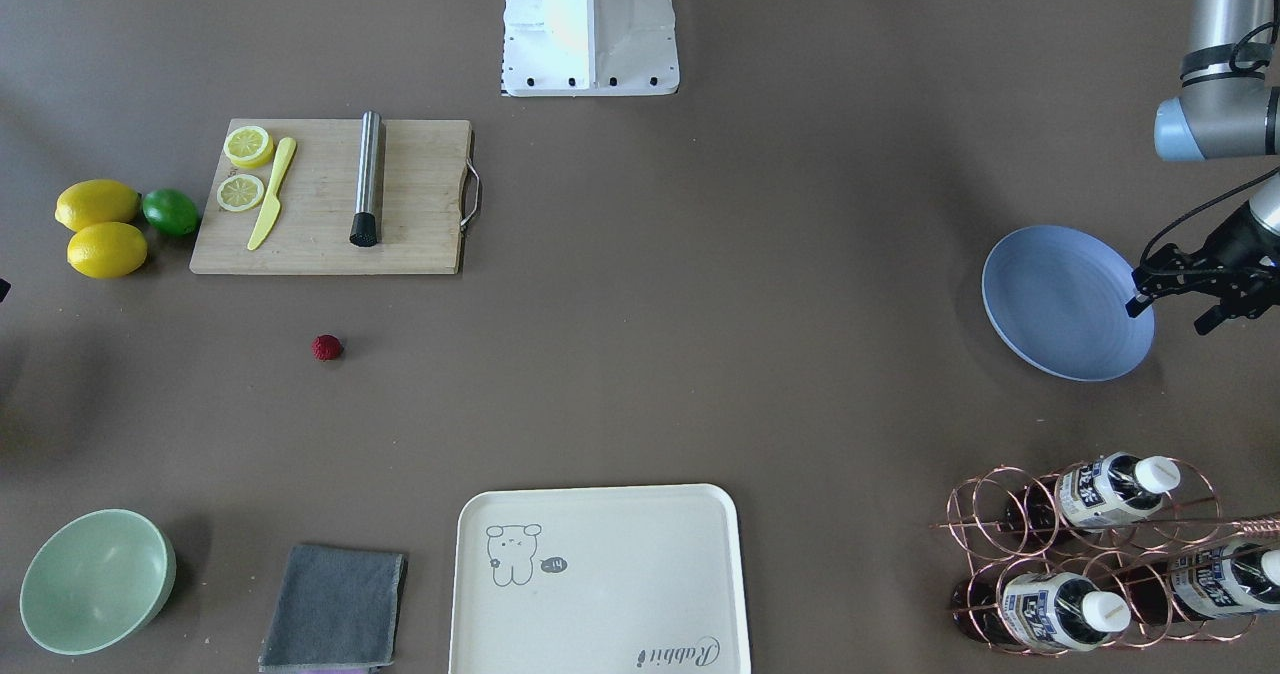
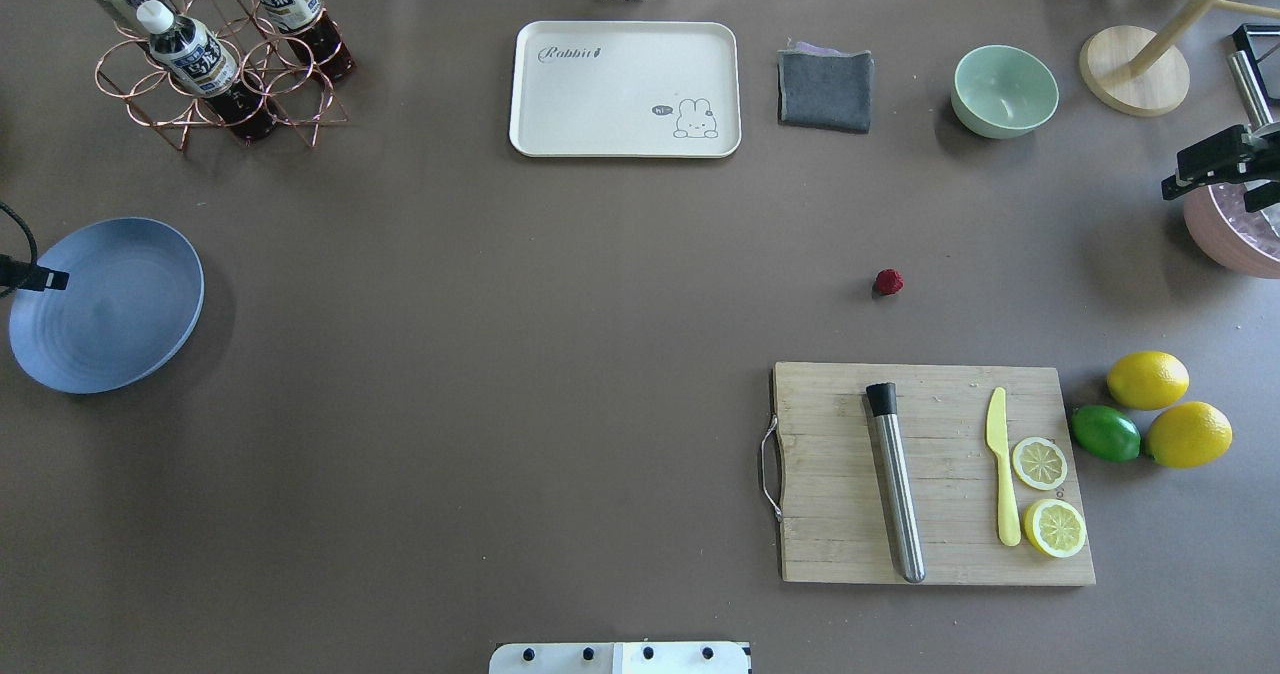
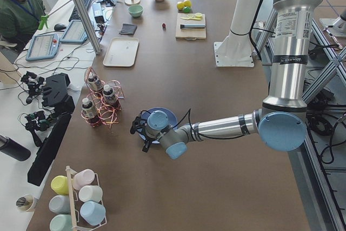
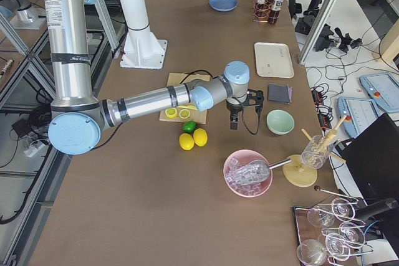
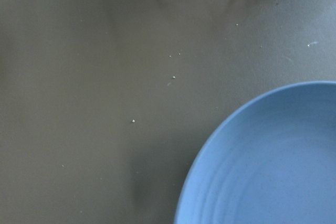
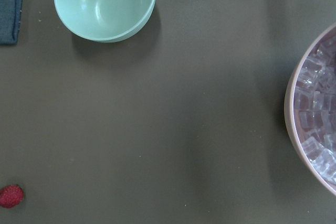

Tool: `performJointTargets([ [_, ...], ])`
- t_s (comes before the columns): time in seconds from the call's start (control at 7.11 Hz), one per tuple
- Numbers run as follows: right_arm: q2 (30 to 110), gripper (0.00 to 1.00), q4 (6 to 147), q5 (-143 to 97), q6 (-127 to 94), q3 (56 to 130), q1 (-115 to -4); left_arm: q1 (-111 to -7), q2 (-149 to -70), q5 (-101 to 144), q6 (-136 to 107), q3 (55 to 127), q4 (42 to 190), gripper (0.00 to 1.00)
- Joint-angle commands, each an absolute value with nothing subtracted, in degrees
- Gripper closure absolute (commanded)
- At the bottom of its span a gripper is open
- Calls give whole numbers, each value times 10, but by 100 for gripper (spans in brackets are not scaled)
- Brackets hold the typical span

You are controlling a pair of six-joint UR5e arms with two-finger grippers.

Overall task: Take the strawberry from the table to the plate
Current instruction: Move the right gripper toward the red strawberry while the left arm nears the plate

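Strawberry [image 1: 327,347] bumpy, roundish | table [image 1: 640,354] matte | plate [image 1: 1060,304] shallow, ringed | left gripper [image 1: 1168,316] spread | right gripper [image 2: 1212,194] spread

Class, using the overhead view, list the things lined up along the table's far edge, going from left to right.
bottles → cream tray → grey cloth → green bowl → wooden stand

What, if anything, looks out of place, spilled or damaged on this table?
Only the strawberry: it lies alone on the bare table, apart from the cutting board and the lemons. Nothing looks spilled, tipped or damaged. The plate is empty.
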State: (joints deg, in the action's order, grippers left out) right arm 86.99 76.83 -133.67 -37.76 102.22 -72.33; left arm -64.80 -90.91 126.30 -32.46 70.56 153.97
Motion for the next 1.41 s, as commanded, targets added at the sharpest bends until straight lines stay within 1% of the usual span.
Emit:
performJointTargets([
  [0.0, 864, 0, 768, -1336, -392, 1023, -722, -645, -893, 1266, -326, 696, 1583, 68],
  [0.14, 865, 0, 768, -1336, -395, 1024, -722, -645, -886, 1282, -324, 696, 1591, 100],
  [0.56, 864, 0, 768, -1336, -398, 1024, -721, -645, -896, 1288, -337, 696, 1586, 100],
  [0.7, 865, 0, 767, -1332, -397, 1024, -721, -650, -910, 1336, -356, 697, 1566, 100],
  [0.84, 865, 0, 767, -1323, -397, 1024, -716, -680, -929, 1372, -355, 707, 1526, 100],
  [0.98, 864, 0, 766, -1323, -397, 1026, -712, -719, -952, 1423, -355, 731, 1461, 100],
  [1.12, 863, 0, 766, -1323, -397, 1028, -708, -744, -974, 1469, -357, 774, 1391, 100],
  [1.27, 859, 0, 767, -1322, -401, 1027, -696, -744, -976, 1469, -360, 822, 1351, 100],
])
